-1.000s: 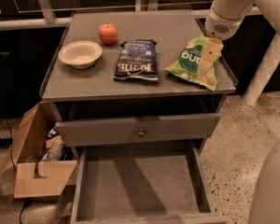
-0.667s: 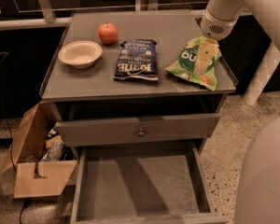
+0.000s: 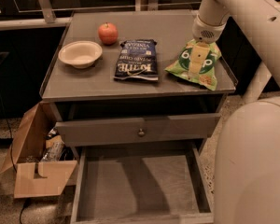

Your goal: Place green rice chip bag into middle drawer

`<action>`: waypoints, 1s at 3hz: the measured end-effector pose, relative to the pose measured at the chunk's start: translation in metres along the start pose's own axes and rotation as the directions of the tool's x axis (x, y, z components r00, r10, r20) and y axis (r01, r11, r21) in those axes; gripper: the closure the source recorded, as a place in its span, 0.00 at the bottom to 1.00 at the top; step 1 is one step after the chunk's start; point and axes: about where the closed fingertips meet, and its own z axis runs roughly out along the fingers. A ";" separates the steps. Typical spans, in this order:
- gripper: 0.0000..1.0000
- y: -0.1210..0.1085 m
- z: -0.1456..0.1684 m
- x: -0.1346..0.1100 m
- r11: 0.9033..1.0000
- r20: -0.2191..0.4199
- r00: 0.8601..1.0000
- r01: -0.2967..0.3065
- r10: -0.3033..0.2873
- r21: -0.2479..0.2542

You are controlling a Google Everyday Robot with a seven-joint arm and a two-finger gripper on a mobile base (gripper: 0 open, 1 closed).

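The green rice chip bag (image 3: 184, 62) lies on the right side of the grey cabinet top (image 3: 168, 29), near its front right corner. My gripper (image 3: 199, 62) comes down from the white arm at the upper right and hovers over the middle of the bag, covering part of its lettering. The middle drawer (image 3: 140, 185) is pulled out below the cabinet front, and its flat grey floor holds nothing.
A dark blue Kettle chip bag (image 3: 136, 59) lies at the centre of the top, with a red apple (image 3: 108, 33) and a white bowl (image 3: 80, 53) to the left. A shut drawer front with a round knob (image 3: 141, 132) sits above the open drawer. A cardboard box (image 3: 37, 164) stands on the floor at left. My white arm (image 3: 256, 162) fills the lower right.
My arm has shifted slightly left and lower over the green bag. The bag and the other things on the top have not moved.
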 end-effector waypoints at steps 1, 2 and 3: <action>0.00 -0.001 0.025 0.004 1.000 -0.015 1.000 -0.007 0.007 -0.027; 0.00 -0.001 0.045 0.013 0.999 -0.035 0.999 -0.022 0.020 -0.048; 0.19 -0.001 0.045 0.013 0.999 -0.035 0.999 -0.022 0.020 -0.048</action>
